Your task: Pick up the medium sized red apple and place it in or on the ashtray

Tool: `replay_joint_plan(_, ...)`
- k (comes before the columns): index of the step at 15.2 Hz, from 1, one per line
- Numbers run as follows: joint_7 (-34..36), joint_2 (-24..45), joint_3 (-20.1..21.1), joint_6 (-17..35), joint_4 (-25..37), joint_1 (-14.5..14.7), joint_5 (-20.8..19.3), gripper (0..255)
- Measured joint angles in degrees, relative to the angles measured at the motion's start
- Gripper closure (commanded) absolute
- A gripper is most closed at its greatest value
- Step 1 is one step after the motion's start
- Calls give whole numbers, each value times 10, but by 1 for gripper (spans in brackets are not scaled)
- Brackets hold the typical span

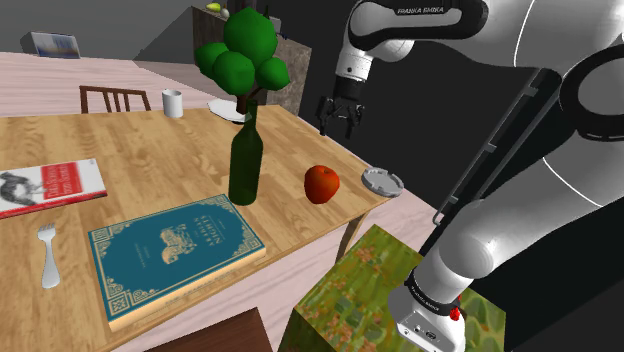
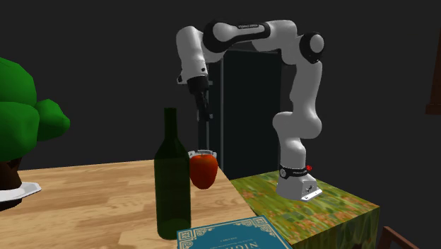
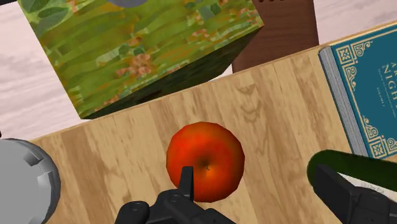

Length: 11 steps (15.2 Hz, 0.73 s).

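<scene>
In the shoulder view you have the gripper [image 1: 338, 128] hanging above the tabletop [image 1: 150, 160] with its jaws apart and nothing between them. Below it the red apple [image 1: 322, 184] sits near the tabletop's corner closest to the stand [image 1: 380, 290]. The grey ashtray [image 1: 382, 181] lies just beside the apple at that corner's edge, apart from it. A dark green bottle [image 1: 246, 155] stands upright on the apple's other side. A teal book [image 1: 175, 250] lies flat along the near edge, with a fork [image 1: 47, 255] beside it. In the second exterior view you see the gripper [image 2: 206, 134] pointing straight down, above the apple [image 2: 203, 171] and clear of it. The apple rests close to the tabletop's edge facing the stand [image 2: 311, 205]. The ashtray [image 2: 205, 152] peeks out behind the apple, and the bottle [image 2: 172, 180] stands in front. In the wrist view your fingers [image 3: 186, 184] stand wide apart. One of them overlaps the apple [image 3: 205, 158], which lies on the wood beneath, untouched. The ashtray [image 3: 25, 181] is near the apple on one side and the bottle [image 3: 350, 167] on the other. The teal book [image 3: 366, 89] sits beyond the bottle.
</scene>
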Motion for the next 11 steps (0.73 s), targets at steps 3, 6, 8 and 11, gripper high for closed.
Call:
replay_joint_plan(3,27,69,-12,-2,24,-13,10,0)
replay_joint_plan(6,50,133,-26,-8,48,-27,21,0)
replay_joint_plan(8,58,145,-27,1,40,-28,26,0)
replay_joint_plan(11,59,151,-26,21,24,-27,28,0)
